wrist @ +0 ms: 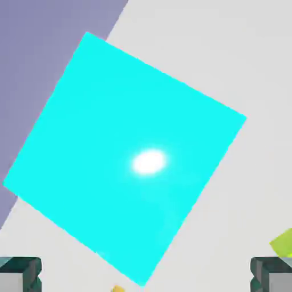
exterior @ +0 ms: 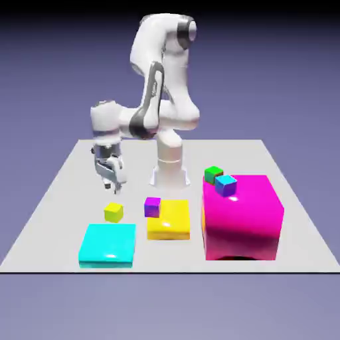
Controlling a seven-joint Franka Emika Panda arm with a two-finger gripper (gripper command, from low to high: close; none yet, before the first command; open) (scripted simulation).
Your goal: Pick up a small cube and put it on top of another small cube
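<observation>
pincer [exterior: 111, 180] wide apart, holding nothing | above yellow-green cube [exterior: 113, 212], not touching

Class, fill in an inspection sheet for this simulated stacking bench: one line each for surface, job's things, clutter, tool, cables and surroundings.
Surface: pale grey table, flat.
Job's things: yellow-green cube on the table behind the cyan block, untouched; purple cube at the far left corner of the yellow block; whether it sits on it or beside it is unclear.
Clutter: green cube and blue cube atop the tall magenta block.
Tool: tool above the table, behind the yellow-green cube, open and empty; the hand view looks down on the cyan block.
Cables: nothing seen.
Surroundings: plain blue-violet backdrop.
</observation>
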